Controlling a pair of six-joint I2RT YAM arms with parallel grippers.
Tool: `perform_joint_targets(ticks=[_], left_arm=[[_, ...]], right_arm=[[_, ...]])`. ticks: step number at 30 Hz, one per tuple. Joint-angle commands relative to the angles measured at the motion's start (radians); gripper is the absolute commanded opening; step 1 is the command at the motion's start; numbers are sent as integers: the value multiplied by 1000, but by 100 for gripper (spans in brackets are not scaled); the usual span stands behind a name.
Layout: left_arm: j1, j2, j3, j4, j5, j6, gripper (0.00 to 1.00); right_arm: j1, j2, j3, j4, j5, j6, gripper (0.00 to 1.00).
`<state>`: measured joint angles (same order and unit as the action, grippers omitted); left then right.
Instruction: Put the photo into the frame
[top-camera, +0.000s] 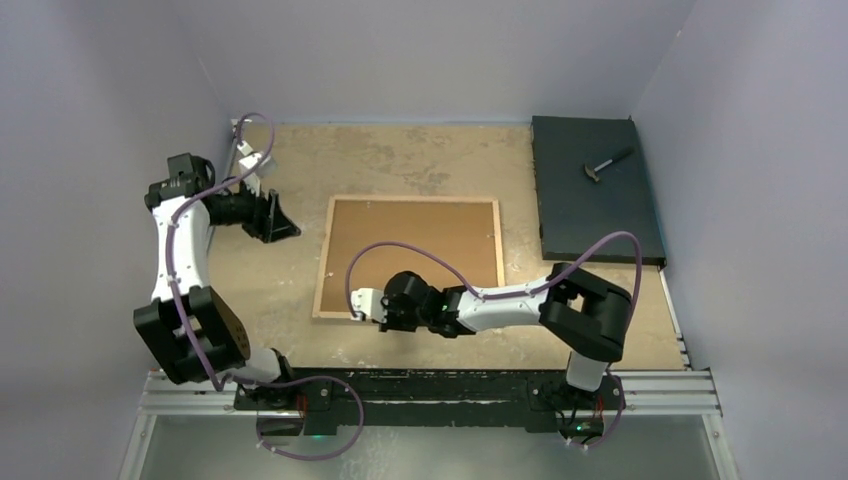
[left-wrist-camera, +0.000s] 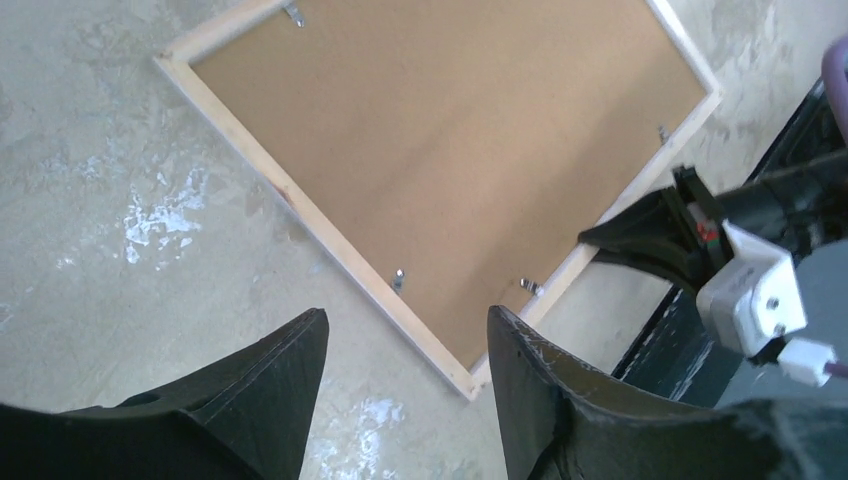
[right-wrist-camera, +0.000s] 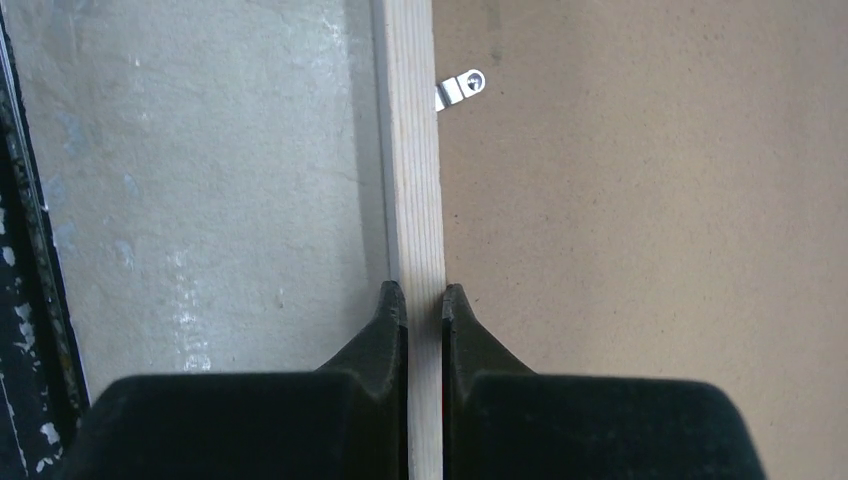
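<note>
The large rectangular picture frame (right-wrist-camera: 412, 180), with light wood rails on its back, lies face down and flat on the mottled beige table (right-wrist-camera: 200, 200), directly beneath my right gripper (right-wrist-camera: 424, 300). A plain brown backing board (right-wrist-camera: 640, 250) fills the frame's back, just right of my fingertips. Ahead of them a small silver metal clip (right-wrist-camera: 460, 90) reaches from the rail over the board. The photo shows in no view, and I cannot tell whether it lies under the board.

My right gripper's jaws are drawn almost together. The tips straddle the rail with its wood clamped between them. I judge this pose suits lifting the frame by the rail, not working at the clips.

My left gripper (left-wrist-camera: 405, 314) hangs spread and empty, well off from the frame; whether it is parked or on the move is unclear.

Far behind my right wrist sits a flat black slab (top-camera: 590, 200) bearing a small hammer (top-camera: 607, 163), uninvolved.
</note>
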<state>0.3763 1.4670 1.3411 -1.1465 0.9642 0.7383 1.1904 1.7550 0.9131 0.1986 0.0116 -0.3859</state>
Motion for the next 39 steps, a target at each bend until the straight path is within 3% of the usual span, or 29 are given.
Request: perform_joint_targets(ticks=[1,4,10,14,21,27,32,39], left_arm=[[0,-125,-99,-67,24,292,59],[0,-205,-185,-156,2,533,59],[-2,-351,-206,-173,-7,652,60],[-2,-439,-284,-200,-33,861,63],[-32,-569,-430,-117,-72,1200,65],[-124,-650,-518,156,-98,1209,64],[-283,-665,-573,328,-239,1134,62],[-323,-630,-567,337,-308,1133,58]], right_arm=[[-8,-8,81,0,-2,68,0],[-17,-36,124,15,-19,78,0],[-118,-58,200,28,-188,154,0],[-178,-55,274,9,-318,201,0],[-198,-21,428,-92,-396,232,0],[-198,-15,500,-132,-427,272,0],[-199,-31,527,-142,-420,284,0],[-201,-25,571,-165,-434,300,0]])
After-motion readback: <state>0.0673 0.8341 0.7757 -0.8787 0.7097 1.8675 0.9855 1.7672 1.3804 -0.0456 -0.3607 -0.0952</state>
